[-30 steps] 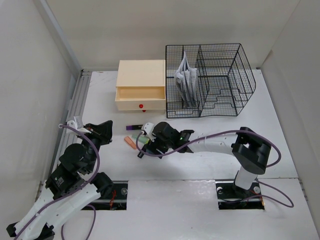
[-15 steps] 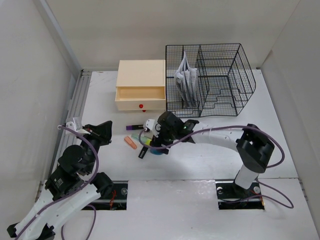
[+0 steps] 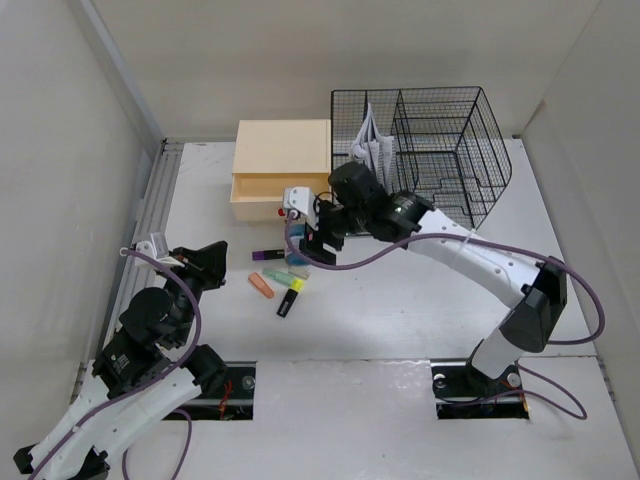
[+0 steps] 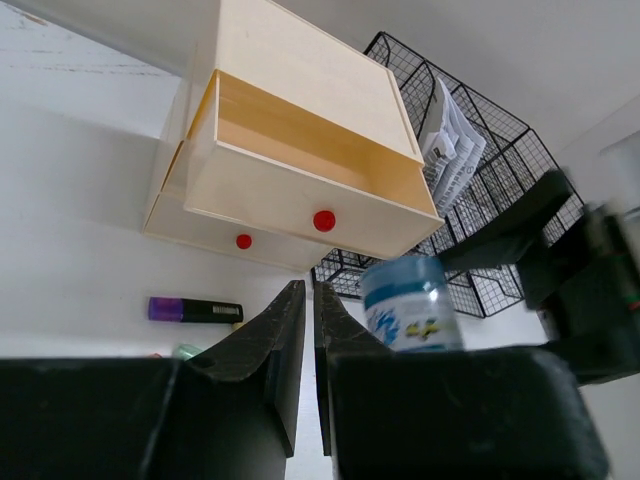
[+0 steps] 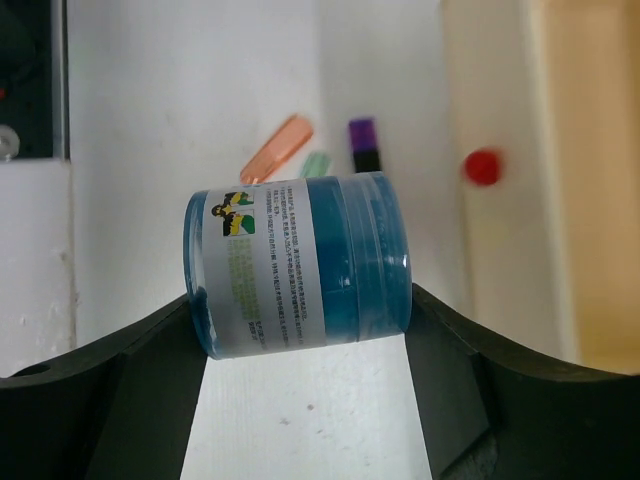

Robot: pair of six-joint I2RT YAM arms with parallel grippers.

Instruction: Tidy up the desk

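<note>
The desk (image 3: 400,310) is a wide white tabletop with grey rails along its left edge. My right gripper (image 3: 305,245) is shut on a blue jar with a white label (image 5: 297,265) and holds it on its side above the desk, in front of the cream drawer box (image 3: 282,150). The jar also shows in the left wrist view (image 4: 410,305). My left gripper (image 3: 205,262) is shut and empty at the near left, its jaws almost touching (image 4: 308,290).
The box's upper drawer (image 3: 280,193) stands open, with red knobs (image 4: 323,221). A black wire-mesh rack (image 3: 430,160) holding papers (image 3: 370,155) stands at the back right. Purple (image 3: 267,254), orange (image 3: 260,284), green (image 3: 283,277) and yellow-black (image 3: 289,300) markers lie on the desk.
My right gripper has lifted the blue jar from beside the markers and carried it back towards the drawer box. The left arm has not moved.
</note>
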